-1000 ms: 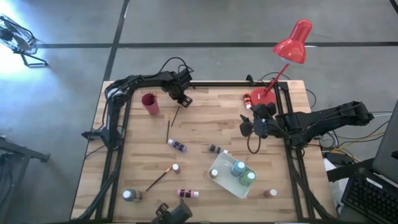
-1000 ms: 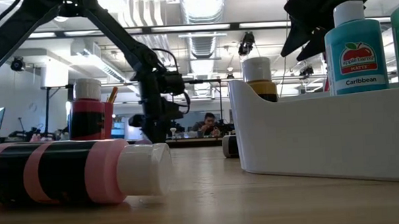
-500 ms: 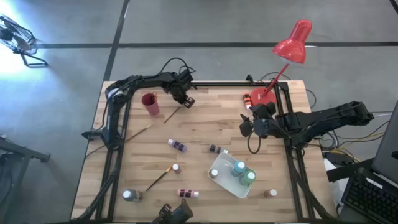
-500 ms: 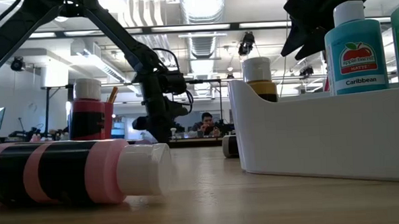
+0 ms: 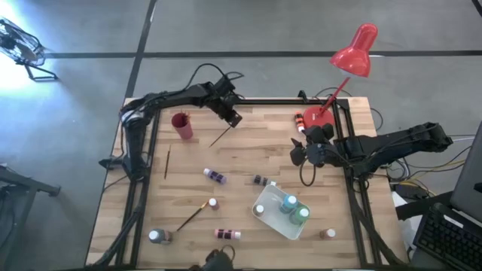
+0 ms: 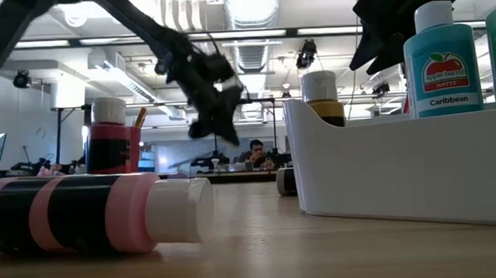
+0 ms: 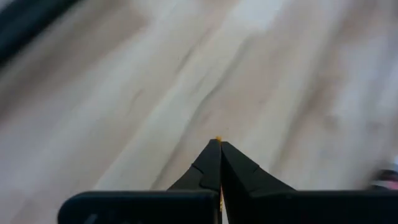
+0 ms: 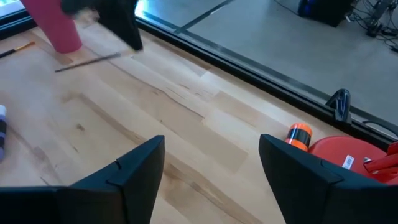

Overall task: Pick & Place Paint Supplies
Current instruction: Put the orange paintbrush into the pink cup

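High view: left gripper (image 5: 230, 117) beside red cup (image 5: 181, 125), fingers pinched on a thin paintbrush (image 5: 220, 137); white tray (image 5: 269, 204) holds teal and green bottles.
Low view: yellow bottle (image 6: 321, 96) in tray.
Right wrist view: right gripper (image 8: 211, 162) fingers spread, empty, well away from cup.

You could read "Apple Barrel", "Matte" and "Caribbean" on the teal bottle (image 6: 442, 59) standing in the white tray (image 6: 383, 167).

left hand (image 5: 233, 118) closed, lifted brush (image 5: 220, 136)
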